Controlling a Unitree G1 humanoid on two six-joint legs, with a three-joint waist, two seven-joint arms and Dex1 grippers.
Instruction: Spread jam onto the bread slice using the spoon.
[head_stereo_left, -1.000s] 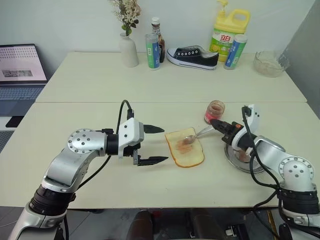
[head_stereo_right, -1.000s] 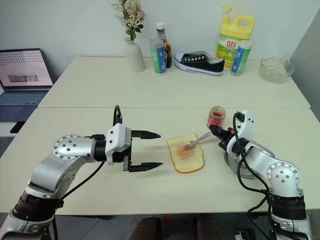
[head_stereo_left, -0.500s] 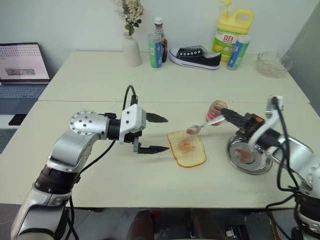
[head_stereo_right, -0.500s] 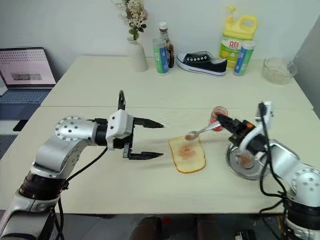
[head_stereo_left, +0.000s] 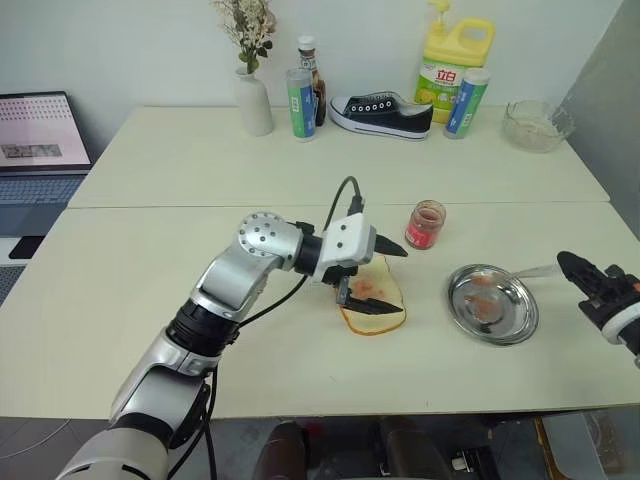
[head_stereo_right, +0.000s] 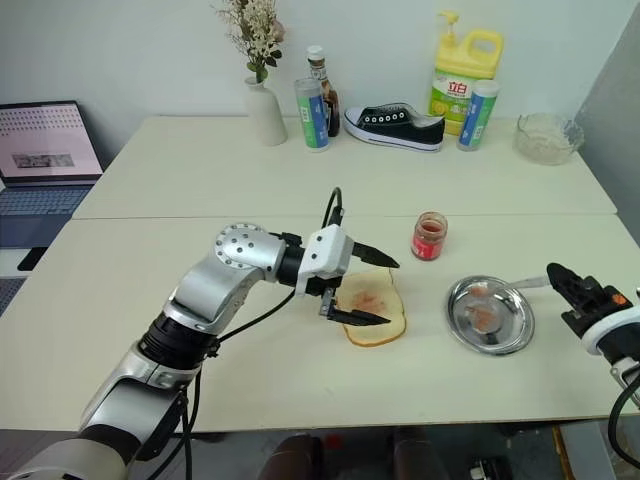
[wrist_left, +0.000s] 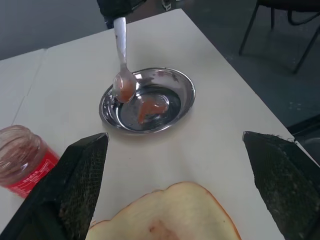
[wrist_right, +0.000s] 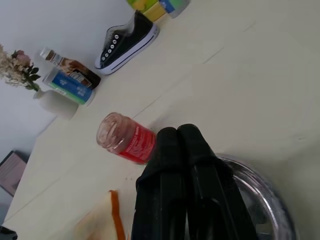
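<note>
The pale table (head_stereo_left: 150, 300) carries the bread slice (head_stereo_left: 375, 300), jam jar (head_stereo_left: 425, 224) and steel dish (head_stereo_left: 493, 305).

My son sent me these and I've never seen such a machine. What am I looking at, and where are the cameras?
It is a two-armed robot at a table. Two pictures come from cameras in its head, two from cameras on its wrists. The left claw hangs open over the bread slice, which bears a smear of jam. The right claw is shut on the spoon, holding its bowl above the steel dish. A jam jar stands nearby. At the back are a shoe, bottles and a vase.
</note>
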